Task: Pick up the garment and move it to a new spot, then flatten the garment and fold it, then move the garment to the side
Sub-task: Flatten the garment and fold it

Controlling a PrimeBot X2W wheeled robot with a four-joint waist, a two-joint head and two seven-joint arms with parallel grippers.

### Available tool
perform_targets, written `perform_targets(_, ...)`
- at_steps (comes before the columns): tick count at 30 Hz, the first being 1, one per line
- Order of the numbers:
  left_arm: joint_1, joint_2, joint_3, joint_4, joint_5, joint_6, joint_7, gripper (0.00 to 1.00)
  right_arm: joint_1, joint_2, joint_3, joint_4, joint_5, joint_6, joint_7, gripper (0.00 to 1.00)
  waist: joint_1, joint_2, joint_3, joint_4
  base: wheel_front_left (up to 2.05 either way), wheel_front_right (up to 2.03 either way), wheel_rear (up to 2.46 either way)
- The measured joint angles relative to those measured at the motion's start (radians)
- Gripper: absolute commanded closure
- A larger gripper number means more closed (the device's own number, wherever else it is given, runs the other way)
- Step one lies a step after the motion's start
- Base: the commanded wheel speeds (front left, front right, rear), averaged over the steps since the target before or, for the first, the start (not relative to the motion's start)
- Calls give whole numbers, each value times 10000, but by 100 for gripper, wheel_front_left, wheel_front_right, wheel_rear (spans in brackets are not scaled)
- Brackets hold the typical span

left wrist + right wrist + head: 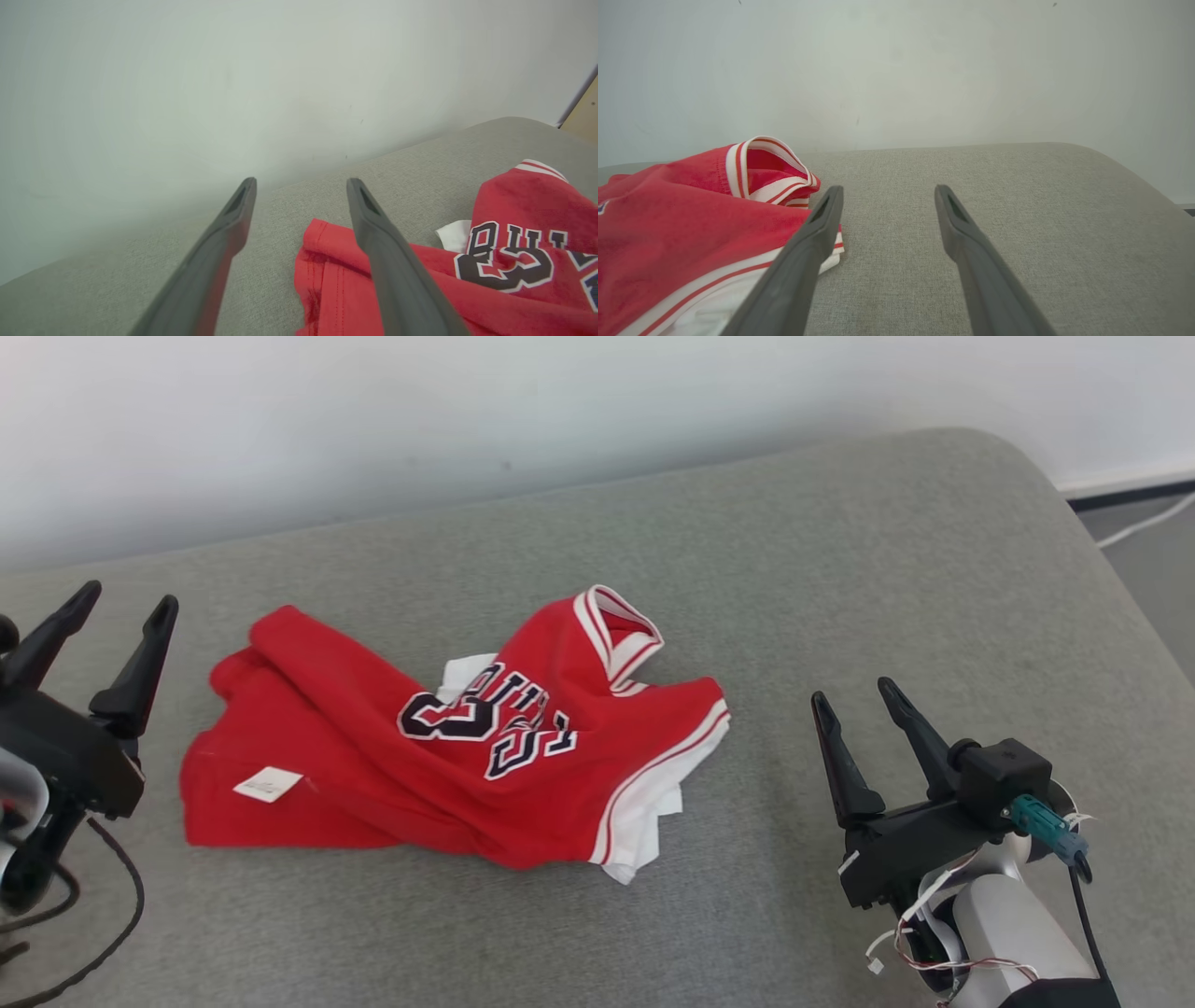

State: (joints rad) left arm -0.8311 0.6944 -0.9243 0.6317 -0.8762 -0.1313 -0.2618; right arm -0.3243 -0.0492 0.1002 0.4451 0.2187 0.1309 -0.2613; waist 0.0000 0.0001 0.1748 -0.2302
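The garment (pixel 448 747) is a red sleeveless jersey with white trim and dark lettering, lying crumpled on the grey cushion (pixel 794 597). My left gripper (pixel 126 602) hangs open just left of the jersey, with nothing between its fingers. In the left wrist view the open left gripper (pixel 301 184) points past the jersey's red hem (pixel 327 261). My right gripper (pixel 854 695) stands open to the right of the jersey, clear of it. From the right wrist, that gripper (pixel 887 191) has the jersey's striped edge (pixel 775 172) at its left.
A pale wall (pixel 467 411) runs behind the cushion. The cushion's rounded right edge (pixel 1111 579) drops toward the floor, where a white cable (pixel 1148 523) lies. Bare cushion stretches behind and in front of the jersey.
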Motion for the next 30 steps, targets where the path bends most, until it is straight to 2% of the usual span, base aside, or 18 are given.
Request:
perform_targets(4,519,-81,947,-514,424,121,-2,0,88,-2,-84,0,-8,0,0,0,0,-1,-148,309,0,0,0)
perform_targets(7,1074,-460,1438,-938,769,355,0,0,194,4,-107,0,-29,0,0,0,0,0,-240,541,0,0,0)
perform_targets(13,1770,-1156,1902,-1375,1396,533,-2,0,275,4,-186,0,-130,0,0,0,-1,-1,-374,973,0,0,0)
perform_targets(17,2101,-1599,1921,-1310,1639,560,-2,0,283,-6,-261,-23,-265,0,0,0,-1,0,-399,1215,0,0,0)
perform_targets(21,2313,-1981,1662,-863,1521,395,125,0,360,-63,-345,-25,-362,0,4,0,0,-1,-435,1401,0,0,0)
perform_targets(30,2108,-2359,1337,355,861,81,702,0,418,-173,-230,-205,-424,0,178,0,-1,-1,-513,1466,0,0,0)
